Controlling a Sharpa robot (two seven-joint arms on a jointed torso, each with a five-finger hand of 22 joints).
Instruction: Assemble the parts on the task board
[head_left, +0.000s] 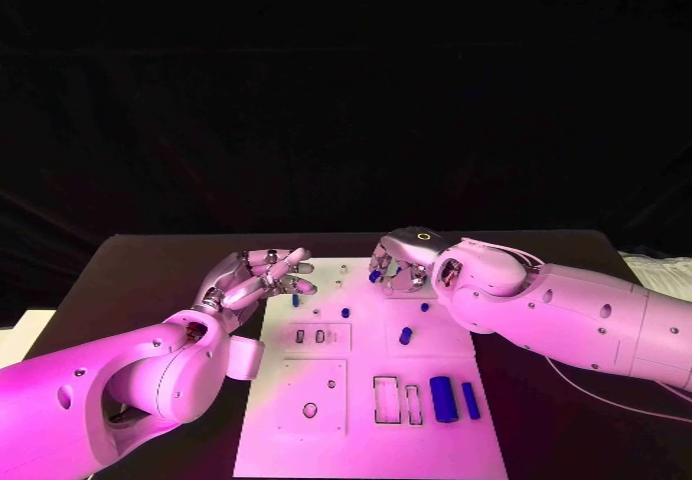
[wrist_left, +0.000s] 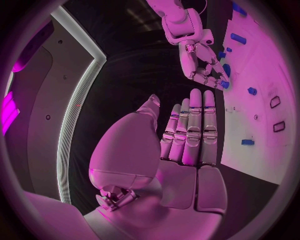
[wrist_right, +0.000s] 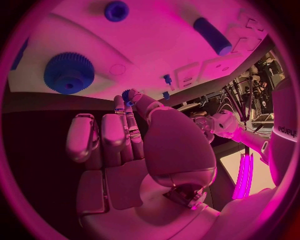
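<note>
The white task board (head_left: 332, 400) lies in the middle of the black table. My right hand (head_left: 404, 262) hovers over the board's far edge and pinches a small blue toothed part (wrist_right: 127, 95) between thumb and fingertip; the same part (head_left: 375, 274) peeks out below the fingers. A big blue gear (wrist_right: 69, 72) sits on the board just beyond that hand. My left hand (head_left: 260, 277) is at the board's far left corner, fingers (wrist_left: 194, 125) stretched out and close together, holding nothing. Small blue pegs (head_left: 296, 298) stand near its fingertips.
Two blue blocks (head_left: 451, 398) lie at the board's near right beside rectangular slots (head_left: 397, 398). More small blue pieces (head_left: 405, 335) are scattered mid-board. A blue cylinder (wrist_right: 212, 35) lies on the board. Black table (head_left: 144, 270) flanks the board on both sides.
</note>
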